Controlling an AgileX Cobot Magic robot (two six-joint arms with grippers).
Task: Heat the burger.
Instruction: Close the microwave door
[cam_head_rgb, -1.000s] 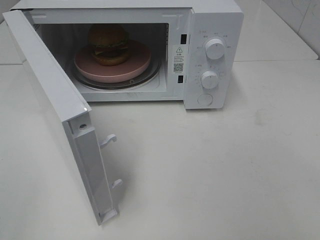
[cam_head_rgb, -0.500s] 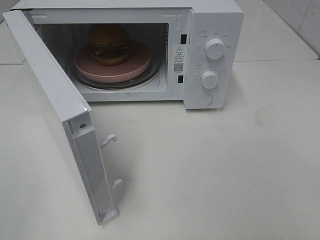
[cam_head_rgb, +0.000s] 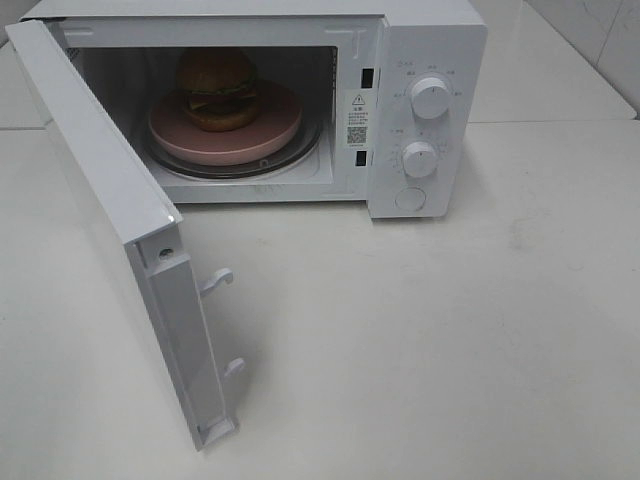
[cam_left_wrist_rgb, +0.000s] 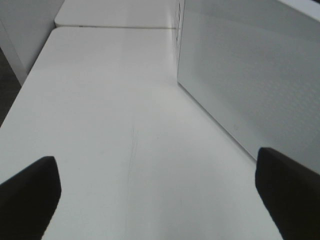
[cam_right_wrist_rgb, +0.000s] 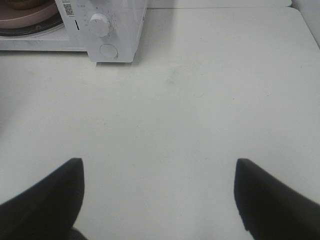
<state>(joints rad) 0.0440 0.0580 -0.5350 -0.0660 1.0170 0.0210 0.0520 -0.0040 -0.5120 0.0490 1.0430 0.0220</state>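
Nearest, the left gripper (cam_left_wrist_rgb: 157, 200) is seen with its jaws spread wide over the bare white table (cam_head_rgb: 480, 340), nothing held between them, and only its dark fingertips (cam_left_wrist_rgb: 30, 195) are shown; the right gripper (cam_right_wrist_rgb: 160, 200) is likewise set wide apart and empty above the table. The open microwave door (cam_head_rgb: 110, 190) is angled out toward the near edge, two latch hooks (cam_head_rgb: 215, 282) projecting from its end, and the cavity's left edge is partly covered by it. Farther back, the burger (cam_head_rgb: 217, 88) is found inside the microwave (cam_head_rgb: 430, 40), seated on a pink plate (cam_head_rgb: 225, 140) on the glass turntable (cam_head_rgb: 305, 150); its upper bun is dimmed by shadow. An upper knob (cam_head_rgb: 430, 98), a lower knob (cam_head_rgb: 419, 158) and a round button (cam_head_rgb: 410, 198) are set on the panel, whose small print cannot be read
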